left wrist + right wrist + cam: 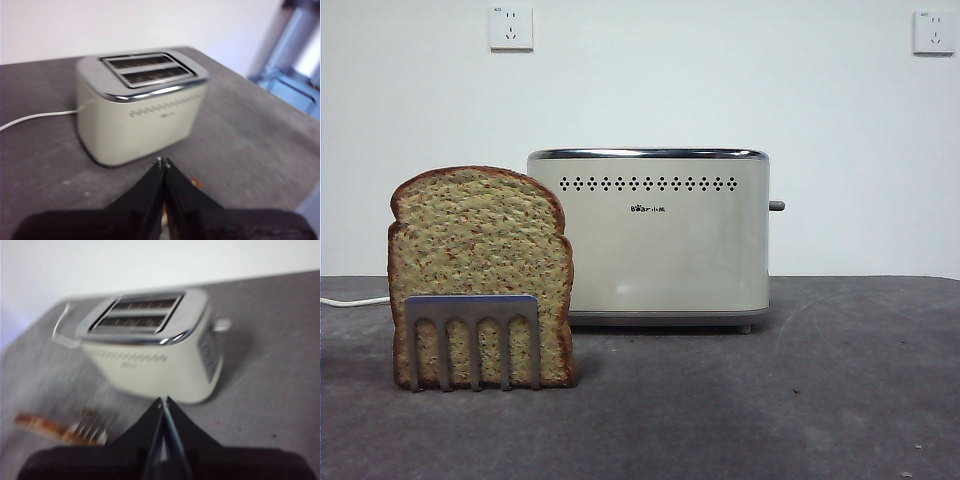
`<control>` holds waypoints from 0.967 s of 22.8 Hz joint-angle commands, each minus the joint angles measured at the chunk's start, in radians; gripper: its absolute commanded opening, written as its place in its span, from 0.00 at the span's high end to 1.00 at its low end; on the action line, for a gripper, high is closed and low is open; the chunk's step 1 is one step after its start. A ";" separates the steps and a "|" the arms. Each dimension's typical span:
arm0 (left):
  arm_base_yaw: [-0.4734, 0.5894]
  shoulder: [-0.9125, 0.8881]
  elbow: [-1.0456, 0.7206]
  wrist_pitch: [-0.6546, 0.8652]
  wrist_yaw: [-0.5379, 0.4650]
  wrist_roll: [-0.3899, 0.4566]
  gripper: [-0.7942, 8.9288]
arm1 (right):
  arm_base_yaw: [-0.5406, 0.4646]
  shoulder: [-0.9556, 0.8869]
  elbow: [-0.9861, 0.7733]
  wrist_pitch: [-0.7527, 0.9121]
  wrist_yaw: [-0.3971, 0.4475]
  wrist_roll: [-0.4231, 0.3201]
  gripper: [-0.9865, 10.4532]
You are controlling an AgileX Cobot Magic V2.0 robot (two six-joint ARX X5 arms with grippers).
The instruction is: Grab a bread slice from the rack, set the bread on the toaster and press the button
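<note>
The slice of bread [478, 250] stands upright in the steel rack [472, 337] at the front left of the table. The cream toaster [650, 240] stands behind and to the right, its two top slots empty in the left wrist view [147, 69]. The button [777, 206] sticks out from the toaster's right side. My left gripper [163, 161] is shut and empty, above the table in front of the toaster. My right gripper [163, 400] is shut and empty, also high over the table in front of the toaster [150, 345]; the rack and bread [60, 429] show blurred beside it. Neither gripper shows in the front view.
A white power cord [350, 301] runs off the table's left side from behind the toaster. Two wall sockets [511, 28] sit on the white wall behind. The dark grey table [800, 400] spreads to the right of the toaster.
</note>
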 commanded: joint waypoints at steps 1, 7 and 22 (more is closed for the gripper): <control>0.002 0.048 0.069 -0.079 0.058 0.154 0.93 | 0.002 0.072 0.113 -0.127 -0.047 -0.171 0.92; 0.000 0.117 0.161 -0.232 0.111 0.312 0.93 | 0.003 0.182 0.267 -0.297 -0.072 -0.267 0.92; -0.274 0.335 0.324 -0.304 -0.095 0.506 0.30 | 0.003 0.204 0.272 -0.300 -0.072 -0.282 0.92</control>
